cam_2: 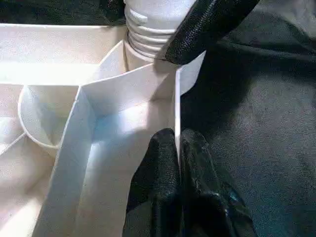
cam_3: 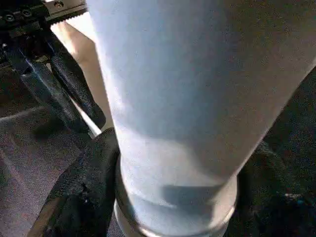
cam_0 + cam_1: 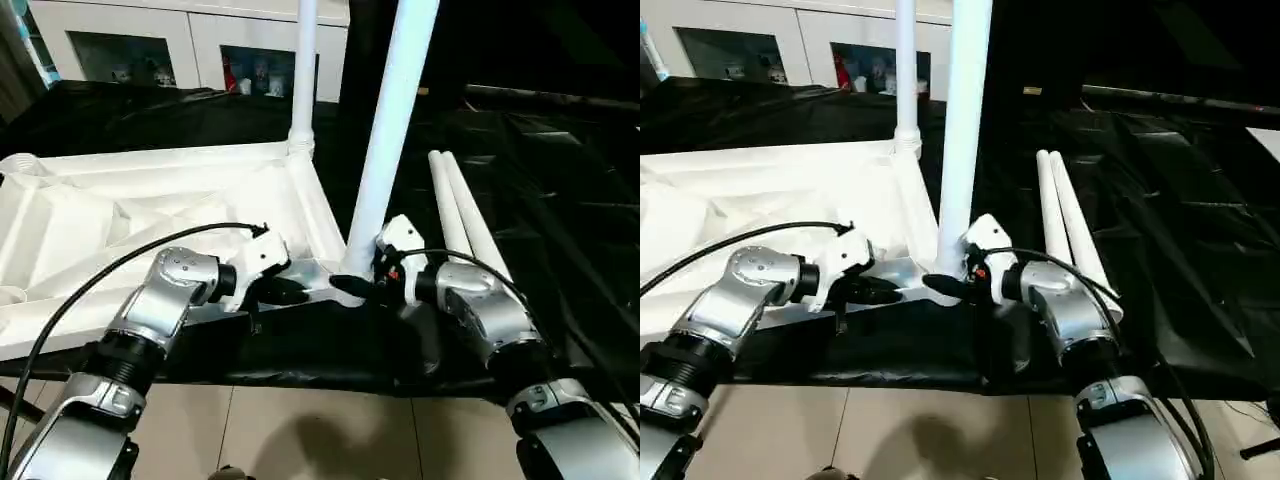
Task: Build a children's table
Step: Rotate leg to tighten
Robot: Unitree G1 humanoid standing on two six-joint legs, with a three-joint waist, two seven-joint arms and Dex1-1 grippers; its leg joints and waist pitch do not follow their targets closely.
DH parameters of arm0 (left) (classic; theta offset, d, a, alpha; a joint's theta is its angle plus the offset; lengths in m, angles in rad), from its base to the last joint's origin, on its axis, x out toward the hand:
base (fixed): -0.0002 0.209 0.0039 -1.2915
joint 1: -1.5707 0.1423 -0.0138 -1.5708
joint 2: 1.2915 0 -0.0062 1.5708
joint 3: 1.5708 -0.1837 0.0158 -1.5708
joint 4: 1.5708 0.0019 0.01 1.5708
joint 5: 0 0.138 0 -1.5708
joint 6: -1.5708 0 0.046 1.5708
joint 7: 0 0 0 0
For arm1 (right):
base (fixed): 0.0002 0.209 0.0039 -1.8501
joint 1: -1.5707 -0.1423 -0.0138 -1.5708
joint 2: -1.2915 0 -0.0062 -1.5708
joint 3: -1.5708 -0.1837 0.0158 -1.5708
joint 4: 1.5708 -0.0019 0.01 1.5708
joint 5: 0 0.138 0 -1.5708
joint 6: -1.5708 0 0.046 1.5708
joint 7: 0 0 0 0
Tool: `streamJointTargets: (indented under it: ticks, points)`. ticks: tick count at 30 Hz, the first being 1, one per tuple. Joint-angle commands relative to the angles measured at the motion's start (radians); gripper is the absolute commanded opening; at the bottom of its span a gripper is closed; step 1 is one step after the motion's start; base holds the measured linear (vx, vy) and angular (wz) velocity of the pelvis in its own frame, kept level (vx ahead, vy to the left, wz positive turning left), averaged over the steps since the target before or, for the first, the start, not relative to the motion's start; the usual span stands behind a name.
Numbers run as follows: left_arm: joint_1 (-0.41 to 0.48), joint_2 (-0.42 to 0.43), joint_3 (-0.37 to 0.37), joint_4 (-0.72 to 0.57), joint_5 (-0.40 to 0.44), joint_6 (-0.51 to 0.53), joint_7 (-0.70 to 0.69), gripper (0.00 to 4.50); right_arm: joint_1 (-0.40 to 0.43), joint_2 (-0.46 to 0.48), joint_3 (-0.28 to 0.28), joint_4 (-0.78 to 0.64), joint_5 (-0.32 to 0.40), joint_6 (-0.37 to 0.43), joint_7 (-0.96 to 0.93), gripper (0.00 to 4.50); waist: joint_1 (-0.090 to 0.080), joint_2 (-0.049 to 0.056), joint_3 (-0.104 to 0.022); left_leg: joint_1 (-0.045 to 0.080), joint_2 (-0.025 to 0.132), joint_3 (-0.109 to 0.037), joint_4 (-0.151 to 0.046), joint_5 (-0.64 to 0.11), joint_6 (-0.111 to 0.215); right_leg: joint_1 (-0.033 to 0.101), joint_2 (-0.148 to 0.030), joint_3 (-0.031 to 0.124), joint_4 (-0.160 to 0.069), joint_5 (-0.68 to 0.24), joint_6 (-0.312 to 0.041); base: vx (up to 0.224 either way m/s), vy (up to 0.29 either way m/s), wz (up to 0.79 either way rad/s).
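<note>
looking down over our two silver forearms, we see the white tabletop [image 3: 150, 210] lying ribbed underside up on black sheeting [image 3: 560, 200]; our left forearm runs up from the lower left and bends inward at the wrist, bringing the left gripper [image 3: 283, 290] to the tabletop's near right corner; in the left wrist view its two black fingers [image 1: 163, 168] are pressed together on the thin upright wall of the tabletop's rim, one on each side; our right forearm comes in from the lower right, the wrist turned toward the left, with the right gripper [image 3: 352, 285] at the foot of a long white leg [image 3: 395, 120] that rises, slightly tilted, from that same corner socket; in the right wrist view its fingers [image 2: 84, 192] are clamped on either side of the leg's lower end; a second leg [image 3: 303, 75] stands upright in the far right corner socket; two more legs [image 3: 465, 215] lie side by side on the sheeting just right of the tabletop; a white cabinet [image 3: 190, 45] with glass doors stands behind.
</note>
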Motion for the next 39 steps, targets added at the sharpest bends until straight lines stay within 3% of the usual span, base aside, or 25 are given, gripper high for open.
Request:
streamJointTargets:
  ticks: [1,3,5,6,7,9,12,16,18,21,23,25,26,28,30,34,39]
  points:
    - [0.027,-0.029,-0.014,-0.004,-0.038,0.004,-0.024,0.00,-0.001,-0.001,-0.024,0.006,0.003,0.013,-0.055,2.75,-0.002,-0.005,-0.064,0.012,0.036,-0.014,-0.053,-0.088,0.067,0.055,-0.071,0.055,-0.064,0.005,-0.237,0.000,0.000,0.00]
    - [0.001,-0.065,0.005,0.044,-0.012,0.013,0.084,0.00,-0.024,0.032,-0.071,0.080,-0.009,0.008,-0.217,2.74,-0.005,-0.004,-0.062,0.013,0.036,-0.014,-0.054,-0.096,0.057,0.053,-0.072,0.056,-0.066,-0.013,-0.235,0.000,0.000,0.00]
    - [-0.027,-0.097,0.022,0.088,0.006,0.039,0.176,0.00,-0.045,0.064,-0.116,0.144,-0.010,0.023,-0.375,2.74,-0.011,-0.002,-0.058,0.016,0.034,-0.016,-0.059,-0.139,0.015,0.048,-0.071,0.057,-0.074,-0.099,-0.226,0.000,0.000,0.00]
    - [-0.027,-0.097,0.022,0.088,0.006,0.039,0.176,0.00,-0.045,0.064,-0.116,0.144,-0.010,0.023,-0.375,2.73,-0.012,-0.002,-0.057,0.017,0.034,-0.016,-0.059,-0.153,0.008,0.047,-0.073,0.057,-0.078,-0.126,-0.220,0.000,0.000,0.00]
    - [-0.052,-0.126,0.029,0.125,0.022,0.050,0.249,0.00,-0.056,0.086,-0.144,0.177,-0.001,0.038,-0.463,2.73,-0.011,-0.003,-0.058,0.017,0.035,-0.018,-0.059,-0.158,0.002,0.050,-0.075,0.056,-0.078,-0.143,-0.214,0.000,0.000,0.00]
    - [-0.099,-0.187,0.045,0.189,0.043,0.078,0.380,0.00,-0.076,0.129,-0.195,0.225,0.027,0.061,-0.605,2.73,-0.014,-0.003,-0.055,0.024,0.033,-0.016,-0.060,-0.192,-0.011,0.042,-0.073,0.059,-0.089,-0.202,-0.195,0.000,0.000,0.00]
    - [-0.149,-0.261,0.061,0.243,0.049,0.102,0.498,0.00,-0.108,0.181,-0.240,0.277,0.062,0.066,-0.730,2.73,-0.007,-0.001,-0.058,0.023,0.033,-0.016,-0.060,-0.178,-0.012,0.043,-0.072,0.059,-0.088,-0.182,-0.180,0.000,0.000,0.00]
    - [-0.174,-0.308,0.056,0.257,0.053,0.103,0.531,0.00,-0.139,0.217,-0.231,0.309,0.047,0.042,-0.782,2.72,-0.001,-0.001,-0.064,0.015,0.030,-0.015,-0.055,-0.128,0.009,0.050,-0.071,0.058,-0.075,-0.067,-0.187,0.000,0.000,0.00]
    - [-0.178,-0.323,0.049,0.260,0.054,0.090,0.520,0.00,-0.157,0.235,-0.216,0.327,0.027,0.016,-0.787,2.72,-0.001,-0.002,-0.065,0.011,0.029,-0.016,-0.054,-0.113,0.027,0.052,-0.072,0.056,-0.072,-0.032,-0.196,0.000,0.000,0.00]
    - [-0.170,-0.305,0.043,0.265,0.060,0.065,0.505,0.00,-0.171,0.241,-0.189,0.328,0.002,-0.023,-0.733,2.72,0.000,-0.001,-0.063,0.011,0.030,-0.016,-0.054,-0.127,0.031,0.052,-0.072,0.055,-0.075,-0.055,-0.196,0.000,0.000,0.00]
    - [-0.162,-0.285,0.042,0.271,0.062,0.047,0.489,0.00,-0.175,0.233,-0.190,0.324,0.006,-0.047,-0.692,3.28,-0.001,-0.004,-0.064,0.011,0.031,-0.016,-0.055,-0.130,0.035,0.053,-0.073,0.056,-0.076,-0.062,-0.195,0.000,0.000,0.00]
    - [-0.154,-0.270,0.041,0.269,0.061,0.035,0.472,0.00,-0.173,0.221,-0.192,0.314,0.016,-0.049,-0.651,3.28,-0.001,-0.004,-0.064,0.010,0.030,-0.016,-0.054,-0.130,0.040,0.054,-0.073,0.056,-0.076,-0.060,-0.196,0.000,0.000,0.00]
    - [-0.145,-0.256,0.041,0.264,0.059,0.024,0.455,0.00,-0.170,0.212,-0.189,0.305,0.019,-0.050,-0.627,3.52,0.000,-0.005,-0.063,0.009,0.030,-0.016,-0.054,-0.131,0.048,0.054,-0.073,0.056,-0.076,-0.060,-0.195,0.000,0.000,0.00]
    - [-0.129,-0.230,0.038,0.248,0.060,0.025,0.429,0.00,-0.154,0.181,-0.152,0.278,-0.006,-0.060,-0.567,3.66,-0.004,-0.006,-0.062,0.002,0.030,-0.019,-0.055,-0.125,0.049,0.060,-0.074,0.053,-0.076,-0.073,-0.192,0.000,0.000,0.00]
    - [-0.123,-0.221,0.037,0.241,0.059,0.025,0.418,0.00,-0.149,0.169,-0.140,0.268,-0.013,-0.063,-0.541,3.71,-0.010,-0.006,-0.061,0.007,0.031,-0.017,-0.054,-0.138,0.046,0.055,-0.075,0.055,-0.081,-0.105,-0.193,0.000,0.000,0.00]
    - [-0.064,-0.137,0.028,0.163,0.011,-0.025,0.228,0.00,-0.072,0.058,-0.087,0.135,0.001,-0.033,-0.249,3.71,-0.013,-0.007,-0.060,0.003,0.034,-0.019,-0.053,-0.132,0.071,0.057,-0.073,0.054,-0.077,-0.084,-0.198,0.000,0.000,0.00]
    - [-0.019,-0.052,-0.006,0.080,-0.030,-0.015,0.043,0.00,-0.034,-0.016,-0.052,0.067,0.013,-0.033,-0.098,3.71,-0.018,-0.002,-0.060,0.007,0.037,-0.018,-0.053,-0.132,0.071,0.053,-0.073,0.055,-0.073,-0.073,-0.224,0.000,0.000,0.00]
